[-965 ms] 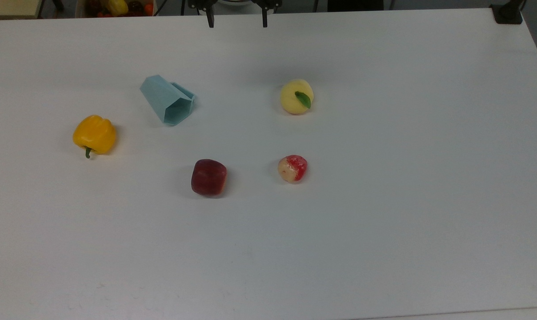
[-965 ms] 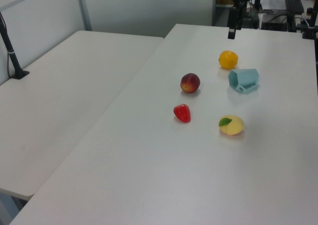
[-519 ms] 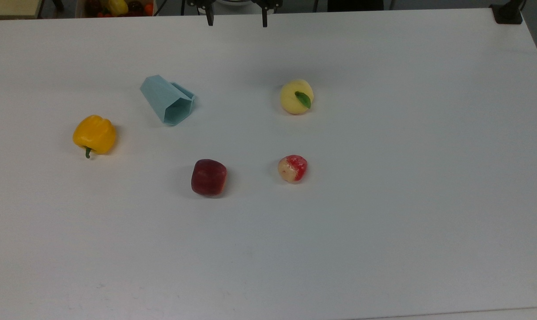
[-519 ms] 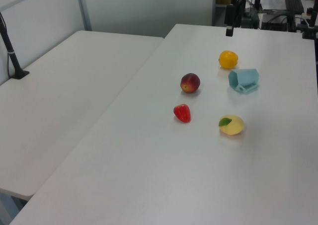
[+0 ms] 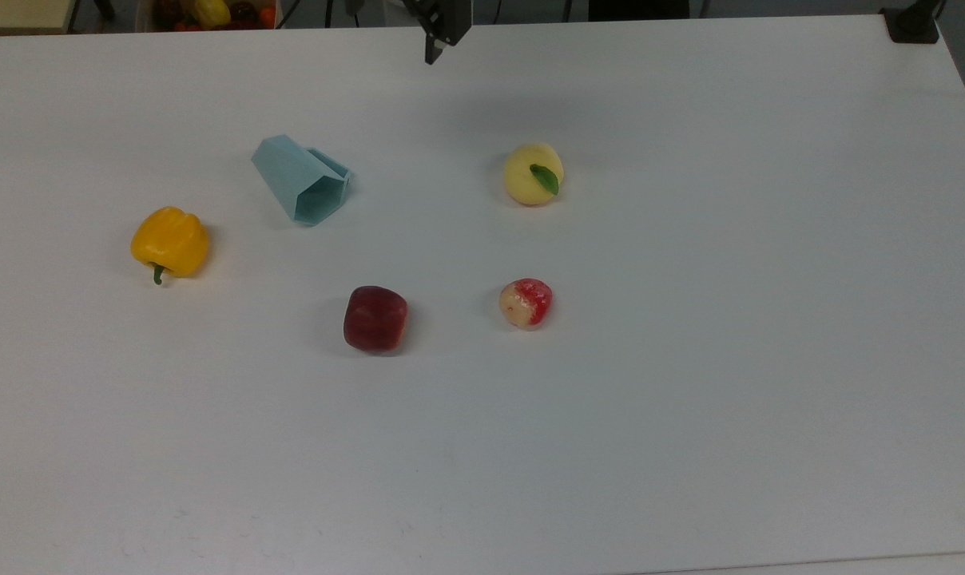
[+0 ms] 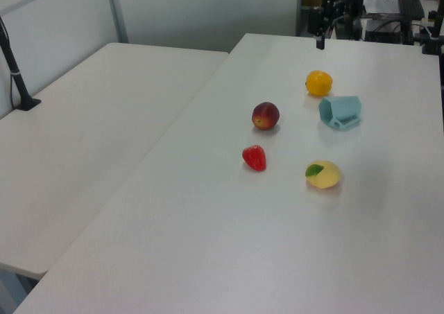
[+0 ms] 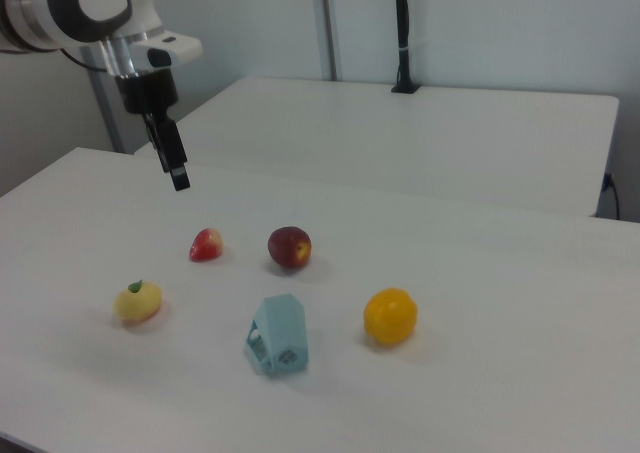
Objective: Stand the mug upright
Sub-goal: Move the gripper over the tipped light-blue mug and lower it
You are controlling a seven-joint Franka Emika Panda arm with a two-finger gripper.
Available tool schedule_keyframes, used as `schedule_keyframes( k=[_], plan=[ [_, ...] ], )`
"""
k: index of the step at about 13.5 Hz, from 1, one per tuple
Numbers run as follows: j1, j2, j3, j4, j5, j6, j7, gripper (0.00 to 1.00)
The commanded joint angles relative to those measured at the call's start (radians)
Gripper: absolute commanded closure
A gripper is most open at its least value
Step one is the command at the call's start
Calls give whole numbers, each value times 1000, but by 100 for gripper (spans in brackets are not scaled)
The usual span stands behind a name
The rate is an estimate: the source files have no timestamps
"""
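Mug on its side, arm up at the far edge, nothing grabbed yet.

Top view, near to far: plum (image 5: 375,319) and strawberry (image 5: 526,303) closest, then pepper (image 5: 170,241), then mug (image 5: 303,179) lying tipped between pepper and peach (image 5: 534,173), mouth facing the near side, handle on the top view's right. Gripper (image 5: 436,44) hangs above the table's (image 5: 690,359) far edge, well apart from the mug; its fingers stand wide open. Risks: faceted wall could slip in a pinch, or the mug rolls toward the pepper.
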Motion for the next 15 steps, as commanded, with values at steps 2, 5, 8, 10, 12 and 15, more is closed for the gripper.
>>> schedule_keyframes(
  k=[2,5,8,10,12,15],
  plan=[
    [-20,137,-26,92,-38,-108,93,0],
    [-22,228,-101,163,-27,-162,110,0],
    [-41,334,-159,198,-1,-153,197,0],
    [-45,384,-160,200,-1,-125,247,0],
    [-46,415,-153,189,-1,-82,291,0],
    [-45,447,-150,171,-2,-10,316,0]
  ],
)
